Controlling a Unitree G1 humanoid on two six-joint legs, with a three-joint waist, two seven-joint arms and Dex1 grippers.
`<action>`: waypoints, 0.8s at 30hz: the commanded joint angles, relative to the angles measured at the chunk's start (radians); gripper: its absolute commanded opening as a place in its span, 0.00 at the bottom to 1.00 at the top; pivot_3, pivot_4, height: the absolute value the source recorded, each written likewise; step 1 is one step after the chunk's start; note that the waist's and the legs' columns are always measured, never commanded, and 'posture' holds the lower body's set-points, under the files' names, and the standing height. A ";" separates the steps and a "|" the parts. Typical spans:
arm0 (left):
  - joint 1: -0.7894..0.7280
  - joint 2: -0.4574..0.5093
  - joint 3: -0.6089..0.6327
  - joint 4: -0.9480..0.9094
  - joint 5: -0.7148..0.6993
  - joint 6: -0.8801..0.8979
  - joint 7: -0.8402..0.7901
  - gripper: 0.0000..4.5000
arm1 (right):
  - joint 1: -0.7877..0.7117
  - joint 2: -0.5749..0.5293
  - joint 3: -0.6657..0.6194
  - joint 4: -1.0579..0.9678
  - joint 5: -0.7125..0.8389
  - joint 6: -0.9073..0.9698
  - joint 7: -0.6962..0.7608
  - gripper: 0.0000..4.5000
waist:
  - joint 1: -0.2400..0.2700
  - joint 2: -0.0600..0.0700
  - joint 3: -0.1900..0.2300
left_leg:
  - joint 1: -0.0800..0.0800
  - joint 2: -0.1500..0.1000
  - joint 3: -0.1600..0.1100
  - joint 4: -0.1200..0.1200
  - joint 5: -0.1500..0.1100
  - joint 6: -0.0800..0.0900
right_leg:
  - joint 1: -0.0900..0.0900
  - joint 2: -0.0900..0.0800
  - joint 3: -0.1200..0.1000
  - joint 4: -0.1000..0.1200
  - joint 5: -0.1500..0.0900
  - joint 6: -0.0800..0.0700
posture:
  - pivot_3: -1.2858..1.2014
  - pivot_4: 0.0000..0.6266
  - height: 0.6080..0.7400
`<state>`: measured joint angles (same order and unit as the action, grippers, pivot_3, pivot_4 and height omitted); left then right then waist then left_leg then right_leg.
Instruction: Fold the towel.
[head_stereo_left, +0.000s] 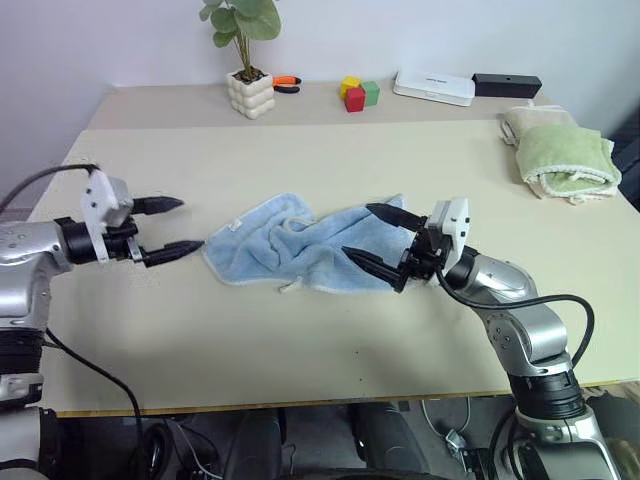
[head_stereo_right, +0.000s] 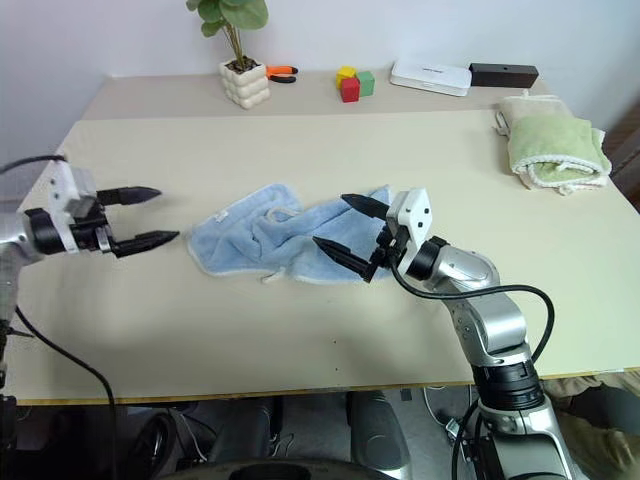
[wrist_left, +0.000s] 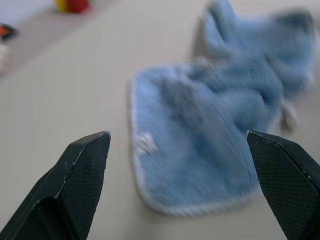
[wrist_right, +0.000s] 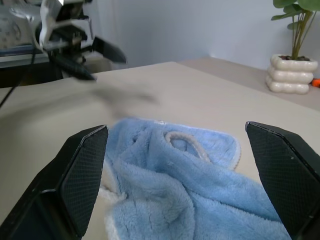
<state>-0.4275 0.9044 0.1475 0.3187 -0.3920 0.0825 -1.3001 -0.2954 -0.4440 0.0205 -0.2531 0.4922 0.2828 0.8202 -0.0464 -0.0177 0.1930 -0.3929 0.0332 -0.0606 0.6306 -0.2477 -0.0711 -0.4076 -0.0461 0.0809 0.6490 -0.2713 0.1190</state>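
Towel: the light blue towel (head_stereo_left: 300, 250) lies crumpled mid-counter (head_stereo_left: 300, 150), between both claws.
Left claw: the left claw (head_stereo_left: 170, 228) gapes wide, empty, just beside the towel's edge.
Right claw: the right claw (head_stereo_left: 372, 237) gapes wide, empty, over the towel's other end.

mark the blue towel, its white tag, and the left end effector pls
blue towel (head_stereo_left: 300, 250), left eye view, middle of the crumpled cloth
white tag (wrist_left: 146, 142), left wrist view, middle of the tag by the edging
left end effector (head_stereo_left: 178, 226), left eye view, midway between the open fingertips

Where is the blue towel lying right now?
The towel lies crumpled mid-table in the head views, between the left gripper and right gripper.
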 joint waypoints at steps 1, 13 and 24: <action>-0.069 0.008 -0.030 0.107 0.062 -0.095 -0.043 0.99 | 0.002 -0.008 -0.035 -0.050 -0.001 -0.024 -0.016 1.00 | 0.003 0.000 0.000 | 0.000 0.000 0.000 0.000 0.000 0.000 | 0.000 0.000 0.000 0.000 0.000 0.000 | 0.52 0.24 1.00; -0.079 -0.066 0.018 0.138 0.013 0.369 0.159 0.99 | -0.010 -0.011 -0.038 -0.048 0.004 -0.020 -0.034 1.00 | -0.002 0.000 0.000 | -0.001 0.000 -0.001 0.000 0.000 0.000 | 0.000 0.000 0.000 0.001 0.000 0.000 | 0.52 0.24 1.00; 0.087 -0.211 0.148 -0.128 -0.125 0.743 0.480 0.99 | -0.052 0.001 -0.021 -0.013 0.001 -0.015 -0.018 1.00 | 0.003 0.000 -0.001 | 0.000 0.000 -0.001 0.001 0.000 0.000 | 0.001 -0.001 0.000 0.001 0.000 0.000 | 0.52 0.24 1.00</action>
<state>-0.3464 0.7060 0.2592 0.1829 -0.5029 0.7972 -0.8735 -0.3307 -0.4491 0.0074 -0.2515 0.4853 0.2783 0.7979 -0.0434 -0.0173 0.1924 -0.3921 0.0329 -0.0616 0.6312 -0.2477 -0.0711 -0.4065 -0.0467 0.0805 0.6500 -0.2713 0.1194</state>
